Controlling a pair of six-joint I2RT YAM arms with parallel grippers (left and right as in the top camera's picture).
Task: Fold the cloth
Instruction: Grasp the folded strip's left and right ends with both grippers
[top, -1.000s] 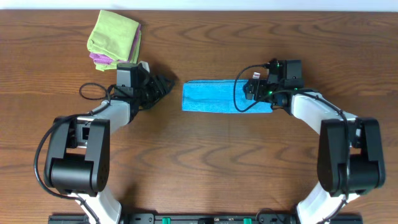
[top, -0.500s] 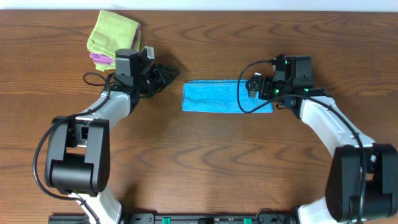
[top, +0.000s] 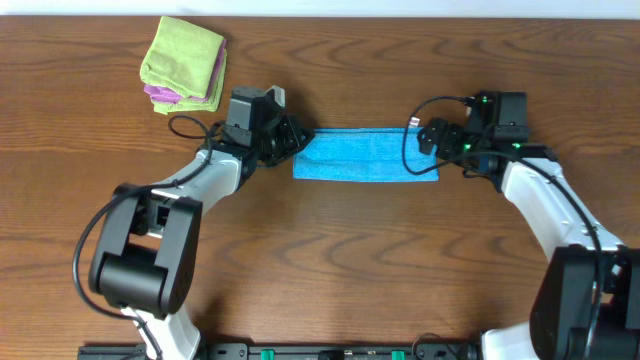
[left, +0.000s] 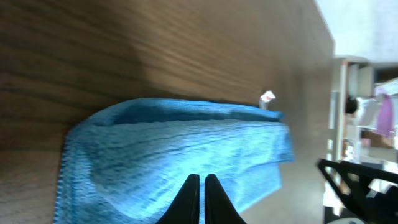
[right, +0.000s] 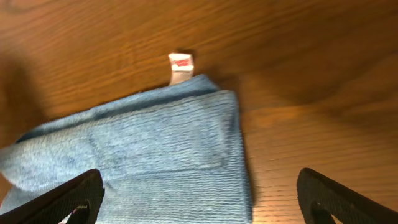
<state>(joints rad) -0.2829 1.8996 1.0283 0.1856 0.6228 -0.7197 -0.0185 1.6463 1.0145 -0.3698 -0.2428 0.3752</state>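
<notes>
Lime-green cloth (top: 183, 55): far left, untouched.
Left gripper (left: 201, 185): has moved in to the strip's left end and clenched; whether it nips fabric is unclear.
Sky-blue cloth (top: 365, 155): folded strip, mid-table, ready for another fold.
Right gripper (right: 202, 196): released, spread over the tagged end; fingertips in view.

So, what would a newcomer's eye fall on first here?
A bright blue cloth, folded into a long strip, lies midway on the table. The left gripper is shut at its left end; the right gripper stands wide open over the end with the white tag. A green cloth sits far left.
</notes>
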